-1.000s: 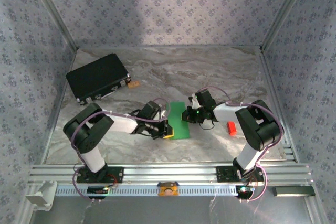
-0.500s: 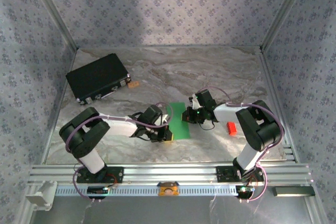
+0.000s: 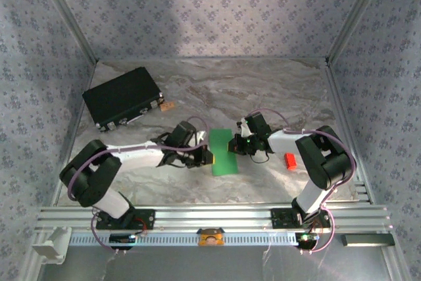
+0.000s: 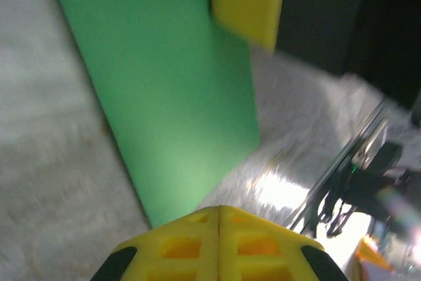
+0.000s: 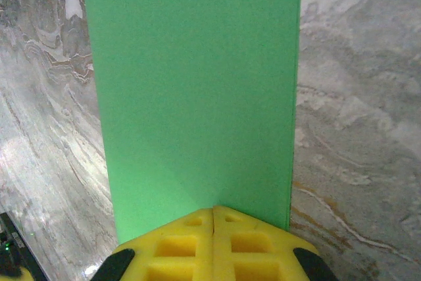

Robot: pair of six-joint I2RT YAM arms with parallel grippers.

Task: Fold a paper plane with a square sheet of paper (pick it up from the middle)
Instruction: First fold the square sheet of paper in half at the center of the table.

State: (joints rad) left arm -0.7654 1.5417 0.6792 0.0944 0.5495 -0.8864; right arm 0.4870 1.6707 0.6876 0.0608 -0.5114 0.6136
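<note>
Left end effector [image 3: 208, 157] advanced beside green paper [image 3: 223, 153]; overhead shows red block [image 3: 289, 160].

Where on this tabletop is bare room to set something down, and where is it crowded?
Free: marble tabletop beyond the bright green paper sheet, right of the black rectangular case; also between sheet and near rail. Crowded: the middle, where left gripper and right gripper flank the sheet, small red block alongside.

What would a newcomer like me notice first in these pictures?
The bright green paper stands out, lying flat in the middle of the marbled table. The left hand and the right hand meet it from opposite sides, their yellow fingers shut. Then come the black case at the far left and the small red block on the right.
</note>
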